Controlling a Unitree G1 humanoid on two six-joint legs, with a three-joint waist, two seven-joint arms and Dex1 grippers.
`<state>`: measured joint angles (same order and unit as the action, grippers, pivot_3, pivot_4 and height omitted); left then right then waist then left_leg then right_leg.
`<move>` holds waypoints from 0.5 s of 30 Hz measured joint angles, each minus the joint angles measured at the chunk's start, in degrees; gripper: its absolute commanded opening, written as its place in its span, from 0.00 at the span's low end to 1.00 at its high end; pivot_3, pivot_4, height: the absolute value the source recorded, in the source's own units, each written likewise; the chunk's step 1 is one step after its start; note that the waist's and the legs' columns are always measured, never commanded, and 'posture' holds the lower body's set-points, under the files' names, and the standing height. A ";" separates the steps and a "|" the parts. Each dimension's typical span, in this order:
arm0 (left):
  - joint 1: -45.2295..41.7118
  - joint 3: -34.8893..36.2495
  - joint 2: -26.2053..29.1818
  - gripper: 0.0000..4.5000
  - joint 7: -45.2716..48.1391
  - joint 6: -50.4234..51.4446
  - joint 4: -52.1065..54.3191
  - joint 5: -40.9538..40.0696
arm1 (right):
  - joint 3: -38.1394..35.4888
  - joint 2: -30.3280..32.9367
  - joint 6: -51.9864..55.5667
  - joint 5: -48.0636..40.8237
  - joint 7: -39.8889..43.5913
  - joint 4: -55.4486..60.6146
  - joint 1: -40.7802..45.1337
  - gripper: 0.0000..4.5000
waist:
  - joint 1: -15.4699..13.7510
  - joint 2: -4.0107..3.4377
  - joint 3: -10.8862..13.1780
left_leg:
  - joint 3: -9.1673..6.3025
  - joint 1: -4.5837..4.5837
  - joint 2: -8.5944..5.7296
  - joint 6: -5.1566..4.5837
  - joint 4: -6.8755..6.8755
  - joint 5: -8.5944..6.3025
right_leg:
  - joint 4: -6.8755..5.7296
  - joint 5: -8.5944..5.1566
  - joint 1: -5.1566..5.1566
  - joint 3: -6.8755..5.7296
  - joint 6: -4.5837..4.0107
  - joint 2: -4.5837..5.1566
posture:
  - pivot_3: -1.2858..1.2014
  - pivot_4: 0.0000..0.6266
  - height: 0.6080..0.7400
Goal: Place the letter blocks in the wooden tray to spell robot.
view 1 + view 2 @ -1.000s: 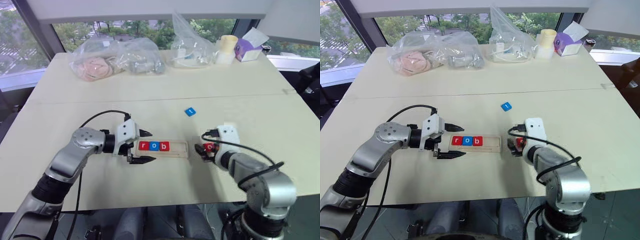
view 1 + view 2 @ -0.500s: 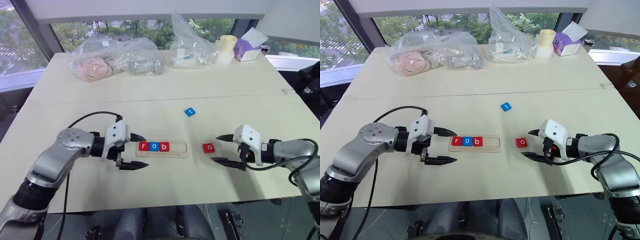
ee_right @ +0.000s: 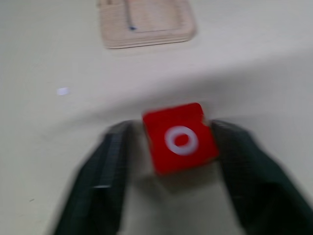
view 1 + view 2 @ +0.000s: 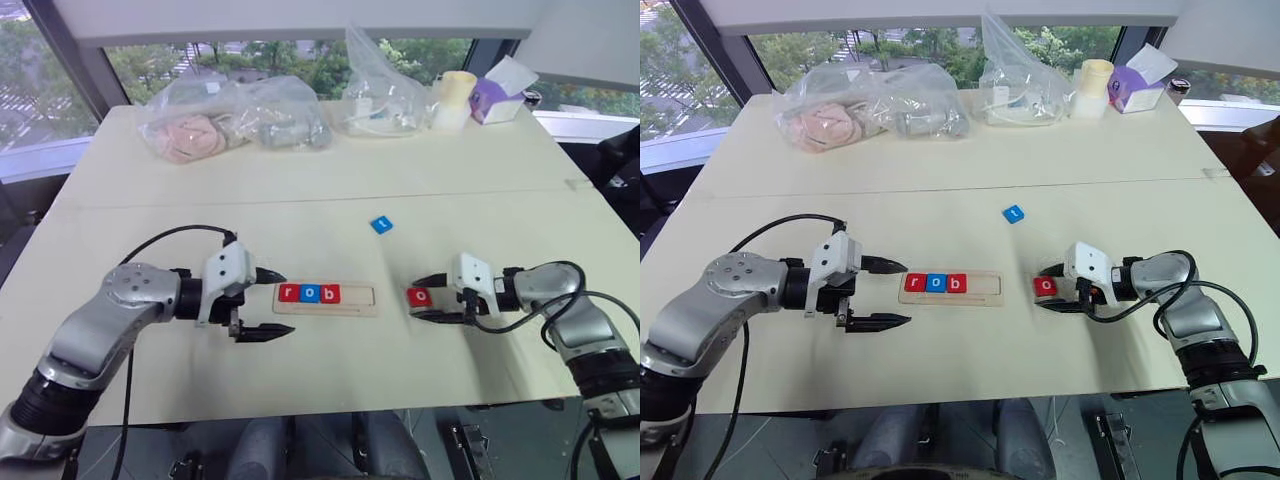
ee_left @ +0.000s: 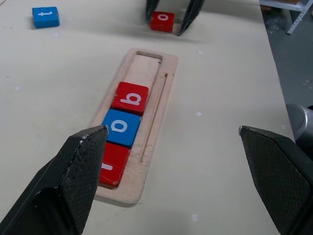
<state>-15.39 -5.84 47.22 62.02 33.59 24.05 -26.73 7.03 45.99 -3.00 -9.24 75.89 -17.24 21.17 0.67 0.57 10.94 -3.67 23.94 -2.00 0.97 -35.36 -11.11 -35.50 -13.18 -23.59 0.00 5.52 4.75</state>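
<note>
Right claw (image 4: 1053,290) now straddles red o (image 4: 1045,286) (tabletop).

In my right wrist view my fingers (image 3: 112,181) and the red o block (image 3: 180,138) between them blur, and the tray (image 3: 144,22) is cut off at the edge. I can read the blue block (image 4: 380,224).
</note>
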 measured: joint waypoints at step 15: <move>1.07 1.14 1.18 1.00 -0.27 -0.37 -1.45 0.09 | 3.53 -9.13 29.76 -7.82 -10.82 25.53 5.90 0.26 | -0.41 -0.01 0.00 | -0.23 -0.06 -0.05 0.02 0.18 -0.01 | 0.16 -0.01 0.01 0.04 -0.01 0.12 | 0.52 0.24 1.00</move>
<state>-14.32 -4.70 48.40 61.75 33.22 22.60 -26.64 10.56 36.87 26.75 -17.05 65.07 8.29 27.07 0.26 0.55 10.94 -3.90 23.88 -2.05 0.99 -35.19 -11.12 -35.34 -13.19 -23.58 0.05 5.51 4.87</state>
